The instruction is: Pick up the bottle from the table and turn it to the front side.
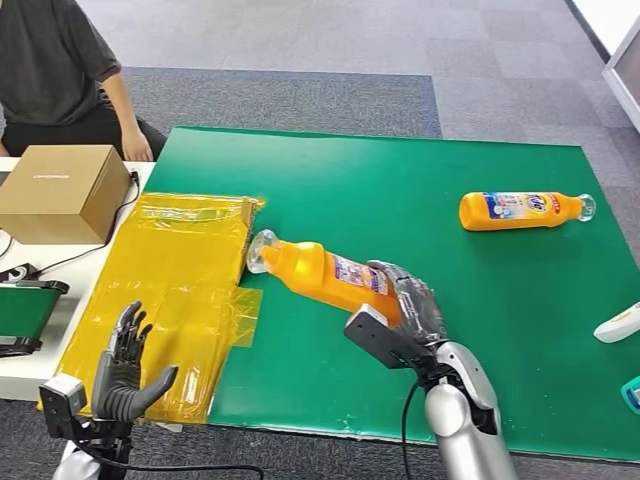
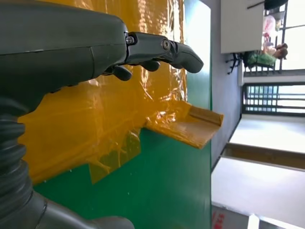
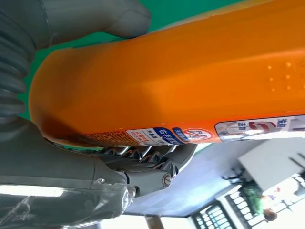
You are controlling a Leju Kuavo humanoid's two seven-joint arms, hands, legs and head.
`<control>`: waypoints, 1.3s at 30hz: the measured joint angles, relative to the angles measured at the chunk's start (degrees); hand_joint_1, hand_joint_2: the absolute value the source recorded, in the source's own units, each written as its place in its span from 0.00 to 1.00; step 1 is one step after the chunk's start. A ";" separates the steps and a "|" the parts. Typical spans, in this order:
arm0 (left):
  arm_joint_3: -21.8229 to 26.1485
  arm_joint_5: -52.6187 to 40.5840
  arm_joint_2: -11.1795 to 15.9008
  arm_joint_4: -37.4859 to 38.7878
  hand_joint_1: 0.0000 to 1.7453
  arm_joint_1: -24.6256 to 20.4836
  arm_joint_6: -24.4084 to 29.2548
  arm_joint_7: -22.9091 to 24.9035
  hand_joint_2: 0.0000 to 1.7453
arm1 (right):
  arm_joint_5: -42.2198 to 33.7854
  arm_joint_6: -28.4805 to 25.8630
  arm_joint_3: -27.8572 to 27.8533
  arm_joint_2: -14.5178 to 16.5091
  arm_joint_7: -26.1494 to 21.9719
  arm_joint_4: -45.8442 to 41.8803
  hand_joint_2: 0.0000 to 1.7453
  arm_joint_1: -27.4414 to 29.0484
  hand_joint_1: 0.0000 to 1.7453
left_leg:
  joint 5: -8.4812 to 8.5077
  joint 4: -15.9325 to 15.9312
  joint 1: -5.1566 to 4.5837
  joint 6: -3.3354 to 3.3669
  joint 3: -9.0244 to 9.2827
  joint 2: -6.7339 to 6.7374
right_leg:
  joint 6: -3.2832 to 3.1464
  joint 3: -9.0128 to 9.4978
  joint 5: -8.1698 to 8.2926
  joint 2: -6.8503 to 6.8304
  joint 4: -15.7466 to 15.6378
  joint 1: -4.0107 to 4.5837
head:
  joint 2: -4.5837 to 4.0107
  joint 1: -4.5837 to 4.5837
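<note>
Head view: high on my body, facing forward and down over green table (image 1: pixel 453 330), both arms entering from below. Left wrist view: turned sideways, close behind my left hand (image 2: pixel 90 47), skimming yellow plastic sheet (image 2: pixel 90 124) and table, both shared with head view. Right wrist view: very near, pressed against orange bottle (image 3: pixel 179 81) in my right hand (image 3: pixel 107 176).

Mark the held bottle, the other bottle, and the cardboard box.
held bottle (image 1: pixel 317 268), head view, orange body below the neck
other bottle (image 1: pixel 521 210), head view, on its label
cardboard box (image 1: pixel 64 180), head view, top face
</note>
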 joint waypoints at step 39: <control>-21.73 14.45 8.31 7.59 1.00 -6.38 -4.12 1.63 1.00 | -9.22 -11.08 25.55 4.15 -7.49 25.60 1.00 -7.68 0.00 | 0.09 0.00 -0.01 0.01 -0.04 -0.01 | 0.02 -0.03 0.12 0.00 0.00 -0.01 | -0.01 0.00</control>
